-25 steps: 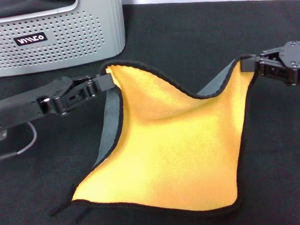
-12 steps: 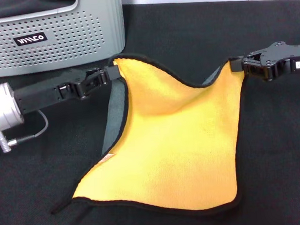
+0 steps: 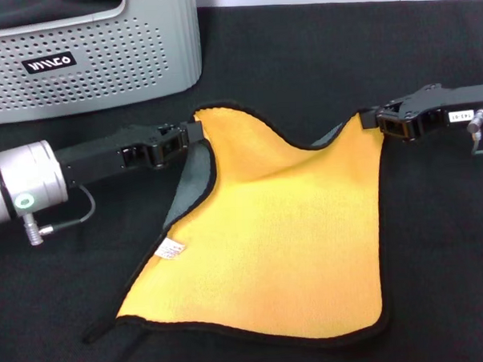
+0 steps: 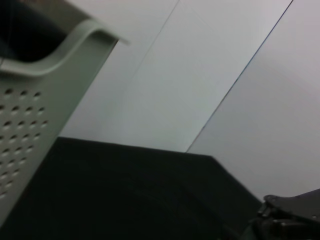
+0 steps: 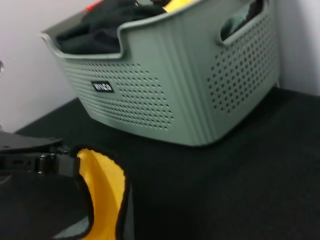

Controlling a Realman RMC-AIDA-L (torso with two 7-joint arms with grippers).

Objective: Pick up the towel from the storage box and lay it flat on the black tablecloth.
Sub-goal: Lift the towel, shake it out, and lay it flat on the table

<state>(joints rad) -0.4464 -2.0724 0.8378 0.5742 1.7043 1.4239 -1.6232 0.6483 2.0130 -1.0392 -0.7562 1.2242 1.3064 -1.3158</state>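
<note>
The yellow-orange towel [image 3: 284, 227] with a black hem lies spread, orange side up, on the black tablecloth [image 3: 300, 58], its near edge flat. A grey strip of its underside shows folded along its left edge, with a white tag [image 3: 171, 250]. My left gripper [image 3: 193, 133] is shut on the towel's far left corner. My right gripper [image 3: 369, 118] is shut on the far right corner. Both hold low over the cloth. The towel's far edge sags between them. The light grey storage box [image 3: 99, 51] stands at the far left. The right wrist view shows the box [image 5: 170, 75] and the towel's held left corner [image 5: 100, 190].
In the right wrist view the storage box holds dark cloths [image 5: 105, 25] and something yellow at its far rim. A pale wall runs behind the table's far edge. A cable [image 3: 63, 221] hangs from the left arm over the tablecloth.
Both grippers have lowered toward the cloth and moved a little forward, the left arm sliding right. More of the towel now lies flat and its white tag has come into view.
</note>
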